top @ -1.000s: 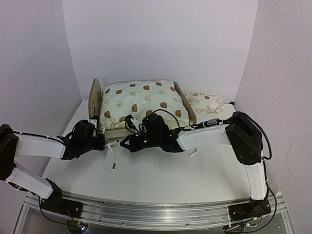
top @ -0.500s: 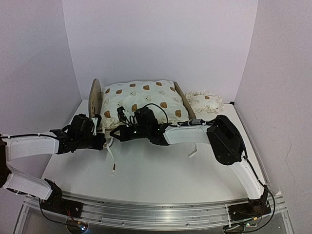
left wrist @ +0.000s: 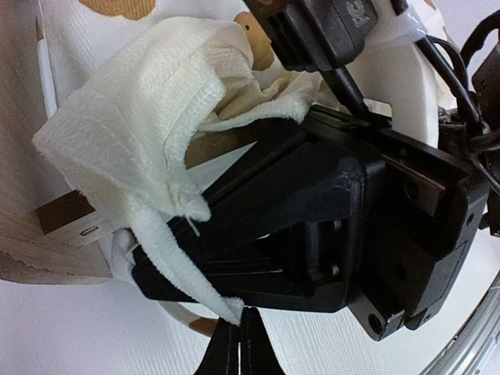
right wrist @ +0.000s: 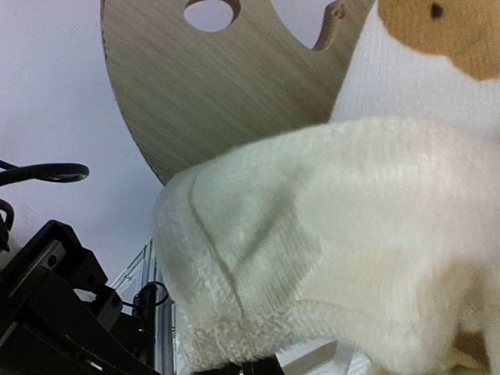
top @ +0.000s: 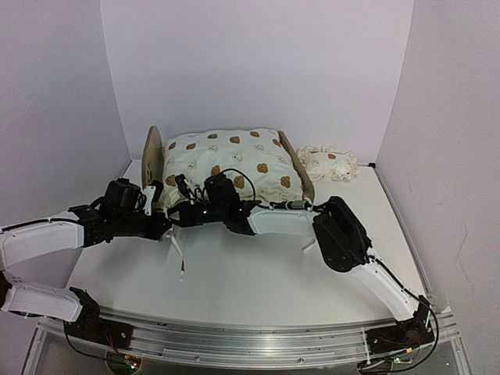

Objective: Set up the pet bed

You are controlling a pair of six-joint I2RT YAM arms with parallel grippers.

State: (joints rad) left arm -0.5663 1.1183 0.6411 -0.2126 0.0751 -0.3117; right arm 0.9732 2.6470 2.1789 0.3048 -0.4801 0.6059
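The pet bed [top: 153, 160] stands at the back left, its rounded headboard on the left. The cream bear-print cushion [top: 226, 156] lies on it. The small pillow [top: 328, 162] lies on the table to the bed's right. My right gripper [top: 182, 207] is at the cushion's near-left corner, shut on the cream fabric [right wrist: 312, 234], under the headboard [right wrist: 234, 86]. My left gripper [top: 162, 226] is just in front of it, shut on a white tie strap [left wrist: 176, 258] of the cushion, beside the wood frame [left wrist: 55, 234]. The striped base is hidden.
Loose white straps [top: 180, 254] trail on the white table in front of the bed; another lies under my right forearm [top: 309, 245]. Purple walls close in the back and both sides. The metal rail [top: 250, 336] runs along the near edge.
My right arm has stretched further left along the bed's front to the cushion's near-left corner. My left gripper has shifted slightly up and right, meeting it there.
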